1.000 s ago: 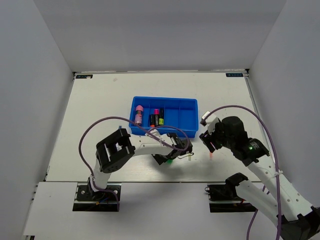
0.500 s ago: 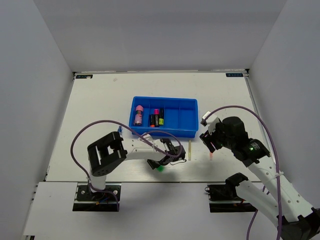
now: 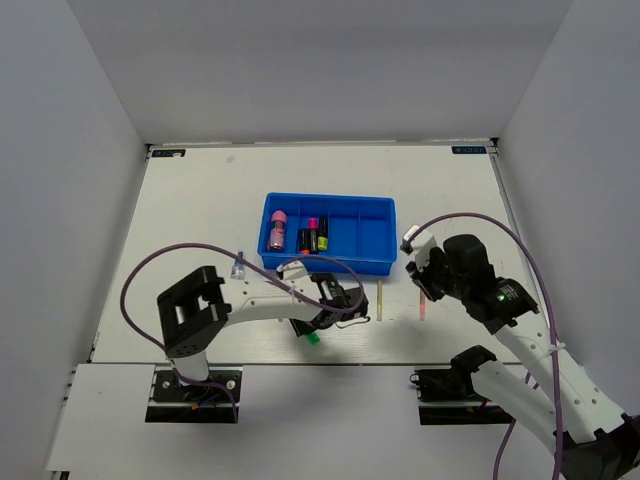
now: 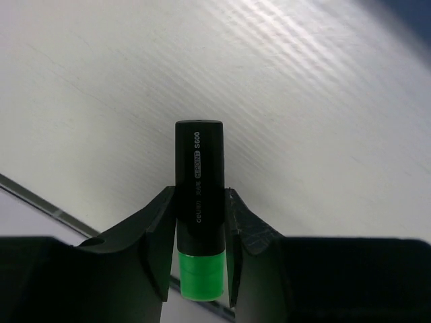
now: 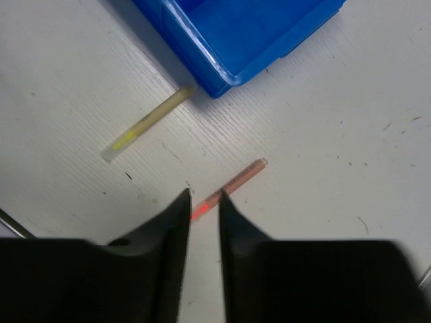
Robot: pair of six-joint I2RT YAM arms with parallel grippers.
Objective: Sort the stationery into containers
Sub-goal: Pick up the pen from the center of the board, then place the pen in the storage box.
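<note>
Top external: your left gripper (image 3: 318,328) clamps the green-ended highlighter (image 3: 312,338) — the blue tray (image 3: 391,235) lies just beyond, on its far side.

Tray (image 3: 352,212): bright blue. Surface (image 4: 303,101): white, fine ribbed lines, a few dark specks. Green highlighter (image 4: 199,202): black body, green end, small white lettering. Left claw (image 4: 199,196) and right claw (image 5: 204,200): black. In the tray: a pink highlighter (image 3: 277,230), plus black highlighters (image 3: 312,238) with orange-red, pink and yellow-green ends. Pale stick (image 5: 148,123): pale yellow, with a brighter yellow patch. Reddish stick (image 5: 234,183): pinkish brown with a bright red end. Cables (image 3: 461,213): purple. Arms (image 3: 262,300): white with black joints.
</note>
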